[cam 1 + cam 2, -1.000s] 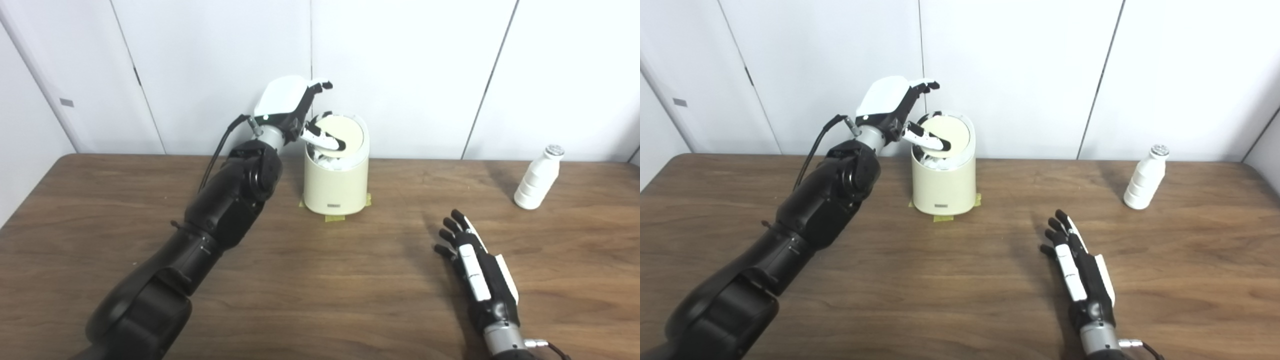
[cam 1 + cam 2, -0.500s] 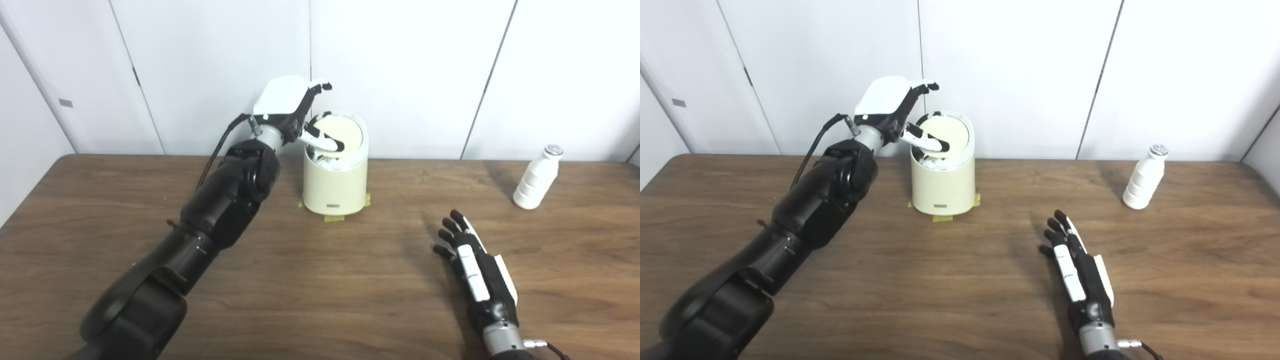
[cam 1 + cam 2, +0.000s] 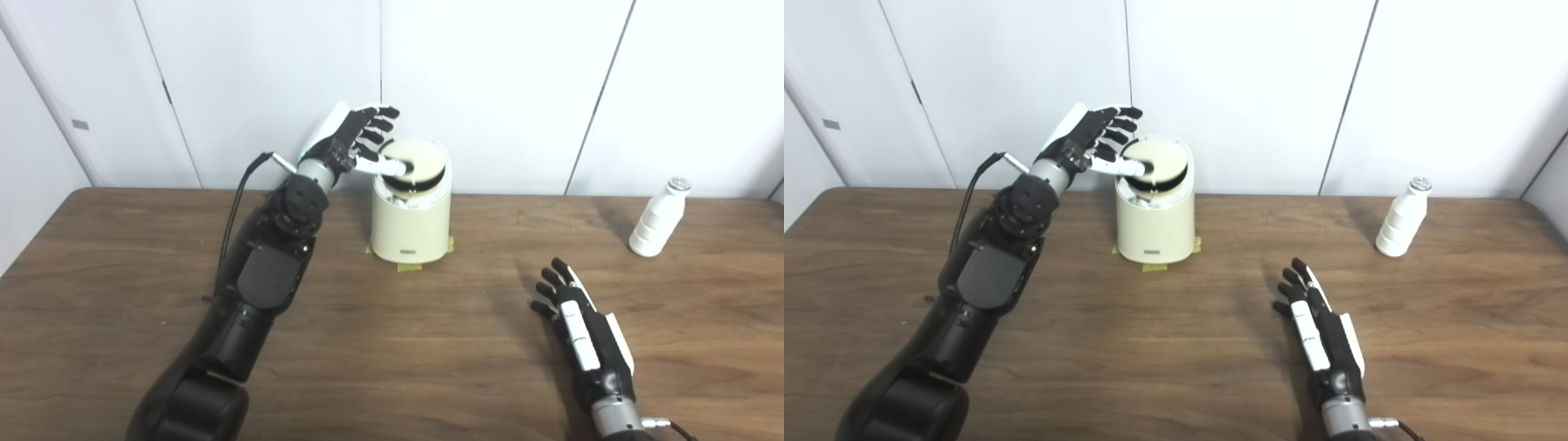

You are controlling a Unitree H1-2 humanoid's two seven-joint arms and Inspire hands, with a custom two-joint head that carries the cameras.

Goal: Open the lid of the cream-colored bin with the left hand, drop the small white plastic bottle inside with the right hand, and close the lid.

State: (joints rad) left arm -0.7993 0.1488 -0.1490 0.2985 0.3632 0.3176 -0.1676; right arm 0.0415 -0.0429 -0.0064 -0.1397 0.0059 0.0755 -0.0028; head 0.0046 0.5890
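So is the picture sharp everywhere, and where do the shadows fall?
Left eye view: the bottle throws a soft shadow leftward on the table; the left hand looks slightly soft. Right eye view: the right hand shades the wood to its left; no glare.

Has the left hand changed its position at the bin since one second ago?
Yes. The left hand has rotated, palm now facing the bin, and sits slightly higher against the bin's rim; the bin stayed put.

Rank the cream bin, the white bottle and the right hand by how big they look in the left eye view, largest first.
1. cream bin
2. right hand, though it is nearer the camera, so its true rank is unsure
3. white bottle
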